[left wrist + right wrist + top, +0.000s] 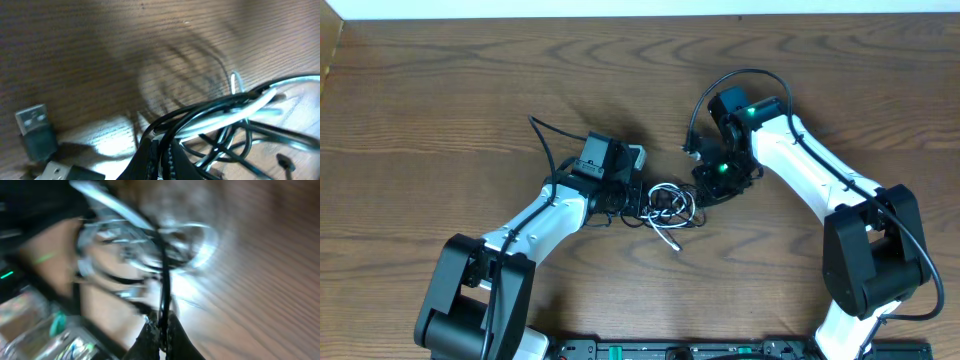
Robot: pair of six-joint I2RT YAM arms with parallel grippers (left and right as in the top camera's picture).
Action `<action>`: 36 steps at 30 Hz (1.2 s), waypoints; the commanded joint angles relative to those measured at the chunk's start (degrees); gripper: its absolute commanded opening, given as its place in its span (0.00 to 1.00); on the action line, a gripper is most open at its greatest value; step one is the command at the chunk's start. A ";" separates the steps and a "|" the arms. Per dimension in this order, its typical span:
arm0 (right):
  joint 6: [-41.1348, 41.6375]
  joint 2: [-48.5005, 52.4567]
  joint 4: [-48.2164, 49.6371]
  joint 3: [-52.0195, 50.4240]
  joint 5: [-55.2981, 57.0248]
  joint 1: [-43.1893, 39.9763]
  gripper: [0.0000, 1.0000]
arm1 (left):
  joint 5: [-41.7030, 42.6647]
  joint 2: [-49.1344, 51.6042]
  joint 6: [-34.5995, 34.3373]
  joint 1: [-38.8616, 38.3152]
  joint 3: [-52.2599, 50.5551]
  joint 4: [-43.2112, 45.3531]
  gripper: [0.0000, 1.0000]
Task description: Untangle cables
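Note:
The cables (670,205) lie as a small tangle of thin black and white loops in the middle of the wooden table, between the two arms. My left gripper (638,200) is at the tangle's left side. In the left wrist view it (161,150) is shut on a bundle of black and white strands (235,107) that rise to the right. My right gripper (698,193) is at the tangle's right side. In the blurred right wrist view it (162,327) is shut on a single black cord, with the loops (150,255) beyond it.
A black USB plug (32,127) lies on the table left of my left fingers. A white cord end (672,243) trails out toward the front. Thick arm cables arc over the table (545,140) and above the right wrist (740,75).

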 commanded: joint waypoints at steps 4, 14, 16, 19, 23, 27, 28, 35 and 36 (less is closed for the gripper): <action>15.67 -0.46 -2.43 -0.04 27.34 0.22 0.01 | -0.33 -5.33 -0.74 4.63 0.50 -3.76 0.08; 27.36 -0.46 -5.81 -0.04 43.17 -1.64 0.01 | -0.35 -20.96 -0.48 12.87 0.50 -12.04 0.08; 27.43 -0.46 -5.75 -0.04 42.99 -2.56 0.01 | -0.33 -23.54 -0.50 14.27 0.50 -13.20 0.07; 26.88 -0.46 -5.16 -0.04 39.34 -3.61 0.01 | 2.54 -26.69 -0.52 15.23 0.50 -14.14 0.08; 14.69 -0.46 -1.03 -0.04 21.33 -3.65 0.01 | 18.18 -28.94 -0.50 15.08 0.50 -11.82 0.07; 0.96 -0.46 3.69 -0.04 -5.62 -2.71 0.03 | 29.35 -29.27 -0.52 14.64 0.50 -7.91 0.07; -2.60 -0.46 4.85 -0.04 -12.70 -2.29 0.07 | 31.10 -29.27 -0.52 14.29 0.50 -7.15 0.08; -9.29 -0.46 10.27 -0.04 -25.51 1.84 0.63 | 34.67 -29.27 -0.48 10.14 0.50 -2.80 0.07; -9.27 -0.46 10.86 -0.04 -25.51 2.45 0.63 | 34.60 -29.24 -0.44 9.60 0.50 -2.12 0.07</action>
